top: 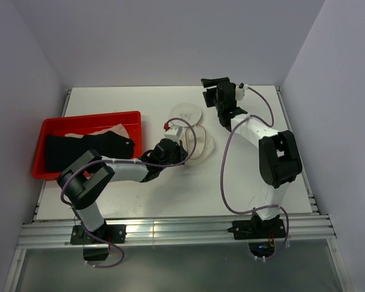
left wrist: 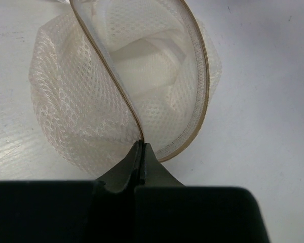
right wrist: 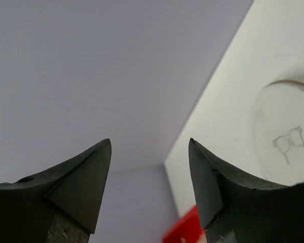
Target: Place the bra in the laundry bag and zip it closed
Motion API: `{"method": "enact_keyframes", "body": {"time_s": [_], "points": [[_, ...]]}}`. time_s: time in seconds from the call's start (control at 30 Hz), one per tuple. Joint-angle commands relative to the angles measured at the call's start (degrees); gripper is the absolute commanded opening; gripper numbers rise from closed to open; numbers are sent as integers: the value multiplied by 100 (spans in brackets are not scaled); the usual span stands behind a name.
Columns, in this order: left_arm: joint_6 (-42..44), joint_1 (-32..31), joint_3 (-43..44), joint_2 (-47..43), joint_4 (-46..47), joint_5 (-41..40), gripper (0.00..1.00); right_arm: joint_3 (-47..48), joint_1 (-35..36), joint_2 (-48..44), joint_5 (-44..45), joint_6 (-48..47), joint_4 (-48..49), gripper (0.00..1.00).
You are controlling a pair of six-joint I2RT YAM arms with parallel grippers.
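Observation:
The laundry bag (top: 204, 145) is a whitish mesh drum at the table's middle. It is open, with its round lid (top: 187, 114) flipped back behind it. My left gripper (top: 184, 154) is shut on the bag's tan zipper rim (left wrist: 197, 76) at the near edge. In the left wrist view the gripper (left wrist: 142, 145) pinches the rim and smooth white fabric (left wrist: 147, 68) shows inside the bag. Black garments (top: 85, 151) lie in the red tray; I cannot tell which is the bra. My right gripper (top: 215, 81) is open and empty, raised at the back. It (right wrist: 149, 144) faces the wall.
The red tray (top: 48, 126) stands at the left of the table, and its corner shows in the right wrist view (right wrist: 185, 230). The lid with its small black mark (right wrist: 290, 143) lies flat on the table. Grey walls enclose the table on three sides.

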Motion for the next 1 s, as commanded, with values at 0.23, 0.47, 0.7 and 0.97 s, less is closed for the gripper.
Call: {"method": "enact_keyframes", "body": {"time_s": [0.23, 0.47, 0.7, 0.97], "points": [[124, 109, 524, -1158, -1061, -987, 60, -1577, 13, -1342, -715, -3941, -645, 62], [-262, 399, 638, -2256, -2010, -1488, 63, -2658, 197, -2361, -716, -4866, -1288, 56], [-1288, 2040, 165, -3434, -3064, -1279, 57, -3775, 645, -3750, -725, -5191, -999, 28], [-1661, 4168, -329, -4367, -4076, -1682, 56, -4233, 734, -4279, -601, -5236, -612, 17]]}}
